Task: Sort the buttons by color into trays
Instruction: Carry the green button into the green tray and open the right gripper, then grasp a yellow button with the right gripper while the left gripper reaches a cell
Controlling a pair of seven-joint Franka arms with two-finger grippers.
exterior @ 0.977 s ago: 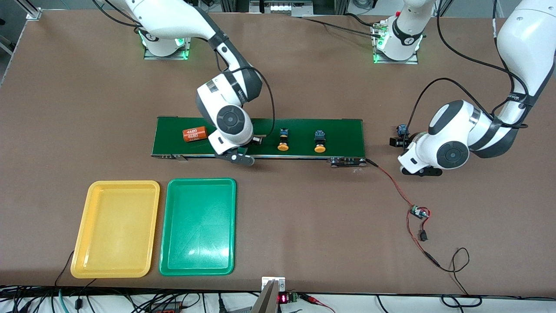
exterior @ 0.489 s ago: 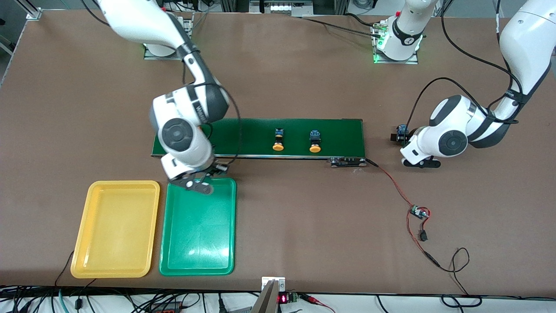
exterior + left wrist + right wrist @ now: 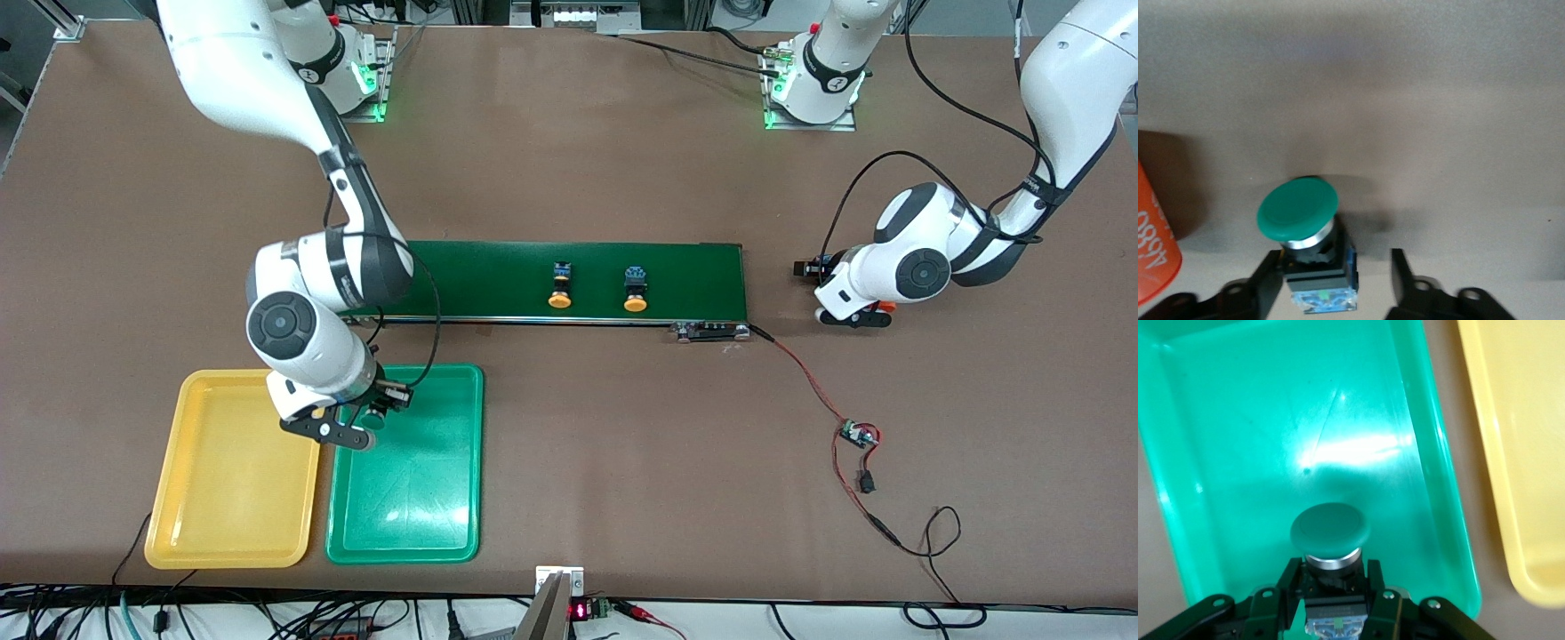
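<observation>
My right gripper (image 3: 1333, 570) (image 3: 384, 402) is shut on a green-capped button (image 3: 1330, 532) and hangs over the green tray (image 3: 1305, 420), at the end nearest the belt. The yellow tray (image 3: 233, 471) lies beside the green tray (image 3: 409, 480). Two yellow-capped buttons (image 3: 559, 286) (image 3: 635, 290) lie on the conveyor belt. My left gripper (image 3: 811, 267) is low over the table off the belt's end. In the left wrist view its jaws (image 3: 1336, 267) stand either side of another green-capped button (image 3: 1298, 212). One finger touches the body, and a gap shows at the other.
The dark-green conveyor belt (image 3: 498, 271) runs across the table's middle. An orange cylinder with white lettering (image 3: 1151, 247) stands beside the left gripper's button. A small circuit board (image 3: 858, 436) with red and black wires lies toward the left arm's end.
My right arm carried its green button from the belt to over the green tray. The yellow buttons drifted along the belt toward the right arm's end. My left gripper's jaws narrowed around its button.
</observation>
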